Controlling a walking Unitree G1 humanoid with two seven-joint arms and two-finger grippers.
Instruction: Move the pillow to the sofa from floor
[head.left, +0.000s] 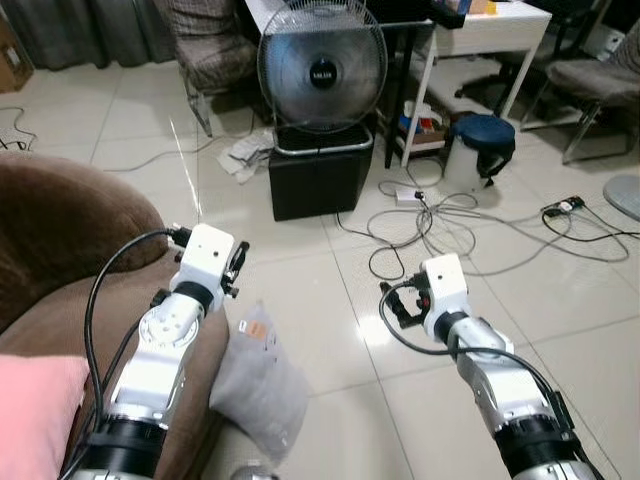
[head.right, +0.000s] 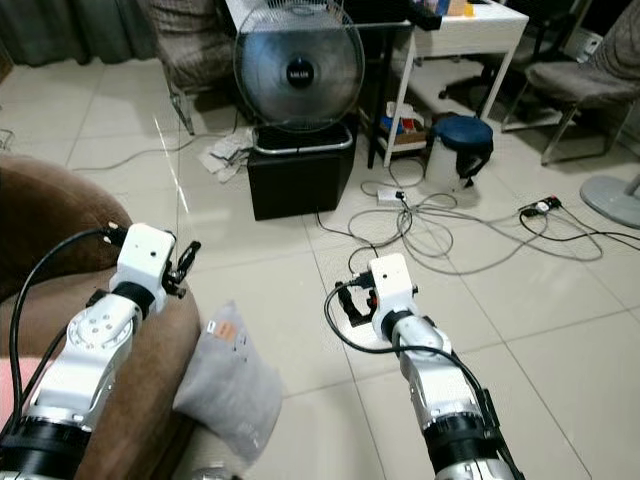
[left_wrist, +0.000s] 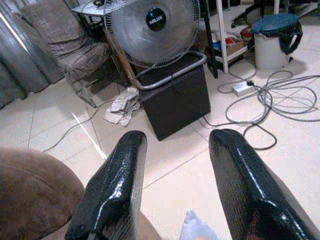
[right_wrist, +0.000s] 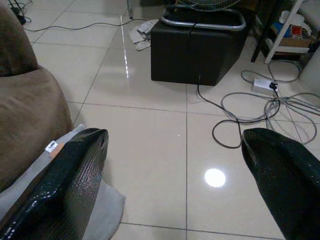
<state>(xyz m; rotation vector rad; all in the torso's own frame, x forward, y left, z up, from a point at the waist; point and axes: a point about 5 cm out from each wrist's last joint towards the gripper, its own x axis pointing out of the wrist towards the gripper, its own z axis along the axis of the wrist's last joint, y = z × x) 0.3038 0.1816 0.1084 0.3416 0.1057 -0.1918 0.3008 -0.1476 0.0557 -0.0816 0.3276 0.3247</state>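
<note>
The gray pillow (head.left: 258, 378) lies on the tile floor (head.left: 330, 300), leaning against the side of the brown sofa (head.left: 70, 260). It has a small orange tag near its top corner. It is not on the sofa yet, so the job has not really begun.

The left gripper (left_wrist: 177, 187) is up over the sofa arm, above the top of the pillow. Its two black fingers (left_wrist: 112, 190) are spread apart with nothing between them. They point out across the room, not down at the pillow, so it probably has to tip down before it can grab.

The right gripper (right_wrist: 175, 185) hangs over bare floor, near the pillow but not touching it. Its fingers are wide apart too and hold nothing. Both are likely held wide like this so they are ready to close on the soft pillow.

A pink cushion (head.left: 35, 410) already sits on the sofa seat. Across the room a big round fan (head.left: 322, 68) stands on a black box (head.left: 320, 175), and loose cables (head.left: 450, 225) lie on the floor beside it, well away from the pillow.
</note>
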